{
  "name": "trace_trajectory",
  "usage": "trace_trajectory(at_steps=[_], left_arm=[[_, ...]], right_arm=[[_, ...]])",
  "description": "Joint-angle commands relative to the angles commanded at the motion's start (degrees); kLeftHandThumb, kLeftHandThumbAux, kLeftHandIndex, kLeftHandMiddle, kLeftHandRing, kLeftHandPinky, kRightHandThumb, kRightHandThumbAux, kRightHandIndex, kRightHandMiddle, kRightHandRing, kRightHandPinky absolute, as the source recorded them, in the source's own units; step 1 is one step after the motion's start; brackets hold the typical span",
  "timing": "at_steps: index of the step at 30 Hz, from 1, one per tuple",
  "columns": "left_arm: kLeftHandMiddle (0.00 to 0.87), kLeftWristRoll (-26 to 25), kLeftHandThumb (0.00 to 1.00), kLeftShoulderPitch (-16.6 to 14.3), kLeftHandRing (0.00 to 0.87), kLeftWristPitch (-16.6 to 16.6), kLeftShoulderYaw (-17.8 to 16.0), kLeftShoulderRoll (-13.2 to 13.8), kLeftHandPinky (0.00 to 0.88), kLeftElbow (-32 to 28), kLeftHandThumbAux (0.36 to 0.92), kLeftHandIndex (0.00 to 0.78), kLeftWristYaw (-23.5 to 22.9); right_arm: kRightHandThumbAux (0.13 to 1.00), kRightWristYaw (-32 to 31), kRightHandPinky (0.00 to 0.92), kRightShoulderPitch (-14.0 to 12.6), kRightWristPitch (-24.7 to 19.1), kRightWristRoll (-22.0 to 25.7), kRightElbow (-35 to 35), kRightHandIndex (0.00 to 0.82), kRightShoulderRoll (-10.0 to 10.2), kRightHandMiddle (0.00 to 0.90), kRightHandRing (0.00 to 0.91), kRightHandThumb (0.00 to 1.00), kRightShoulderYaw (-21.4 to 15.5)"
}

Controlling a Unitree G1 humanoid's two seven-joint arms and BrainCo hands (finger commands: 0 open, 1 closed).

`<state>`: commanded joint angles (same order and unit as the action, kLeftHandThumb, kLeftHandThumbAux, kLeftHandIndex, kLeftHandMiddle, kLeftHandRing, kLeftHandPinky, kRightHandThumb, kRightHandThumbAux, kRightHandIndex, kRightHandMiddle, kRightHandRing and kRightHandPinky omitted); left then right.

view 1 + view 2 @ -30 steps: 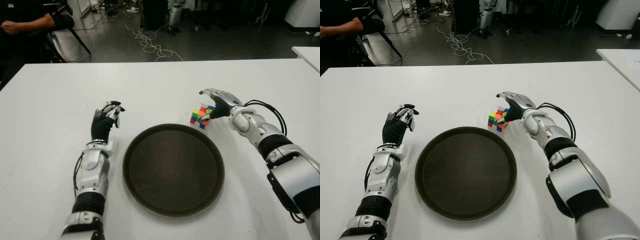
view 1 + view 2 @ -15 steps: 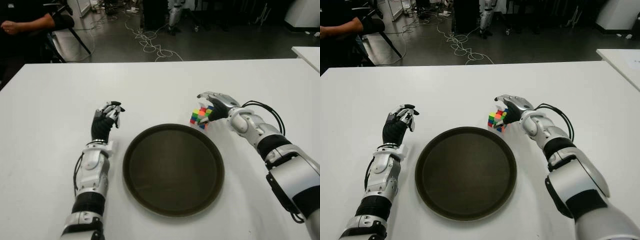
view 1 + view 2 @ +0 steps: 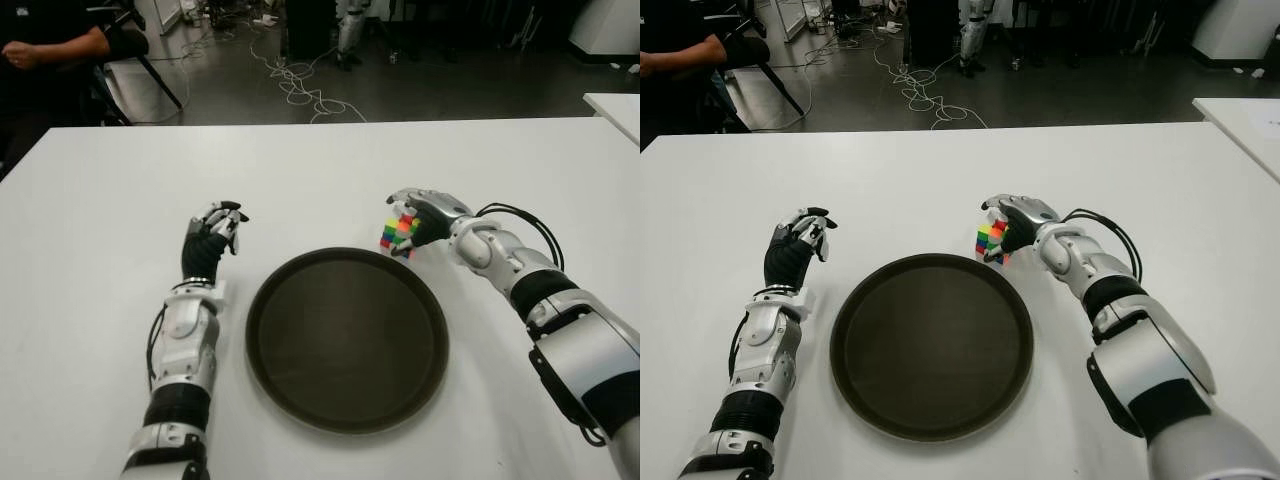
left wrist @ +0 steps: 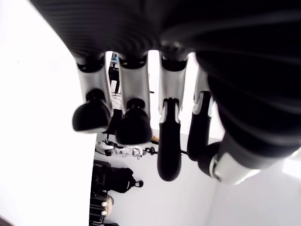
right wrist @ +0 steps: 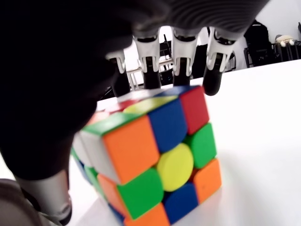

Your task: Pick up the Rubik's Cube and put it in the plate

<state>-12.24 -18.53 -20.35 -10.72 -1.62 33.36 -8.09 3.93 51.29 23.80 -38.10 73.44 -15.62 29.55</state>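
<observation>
We see the round dark plate (image 3: 347, 340) with nothing in it, and the Rubik's cube (image 3: 399, 235) sits on the white surface (image 3: 120, 200) just beyond the plate's far right rim, resting flat and turned at an angle. The right hand (image 3: 418, 218) is curled over the cube, fingers (image 5: 179, 44) behind it and thumb at the front hiding part of it, though we cannot tell if the grip is firm. The left hand (image 3: 211, 240) shows left of the plate, fingers loosely bent, holding nothing.
</observation>
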Motion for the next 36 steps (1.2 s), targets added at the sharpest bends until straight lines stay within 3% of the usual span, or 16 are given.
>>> trace_trajectory(at_steps=[9,20,27,36], left_arm=[[0.535,0.4,0.856,-0.1,0.797,-1.2,0.0,0.1,0.805,0.9,0.662,0.419,0.1],[0.537,0.5,0.856,0.4,0.795,-0.8,0.2,0.2,0.808,-0.1,0.661,0.420,0.1],[0.532,0.8,0.855,0.4,0.788,-1.0,0.4,0.2,0.803,-0.2,0.662,0.420,0.2],[0.530,1.0,0.857,0.7,0.784,-0.6,0.4,0.3,0.803,-0.8,0.660,0.423,0.3]], right_arm=[[0.707,-0.2,0.201,0.0,-1.2,0.1,0.3,0.133,0.0,0.166,0.195,0.000,-0.2],[0.711,-1.1,0.227,0.4,-2.3,-0.1,0.4,0.132,0.0,0.211,0.238,0.000,0.0],[0.757,-1.7,0.345,0.5,-2.6,0.0,0.5,0.163,0.0,0.296,0.356,0.000,0.0],[0.828,-3.5,0.481,0.8,-3.4,-0.1,0.5,0.144,0.1,0.393,0.508,0.000,0.2]])
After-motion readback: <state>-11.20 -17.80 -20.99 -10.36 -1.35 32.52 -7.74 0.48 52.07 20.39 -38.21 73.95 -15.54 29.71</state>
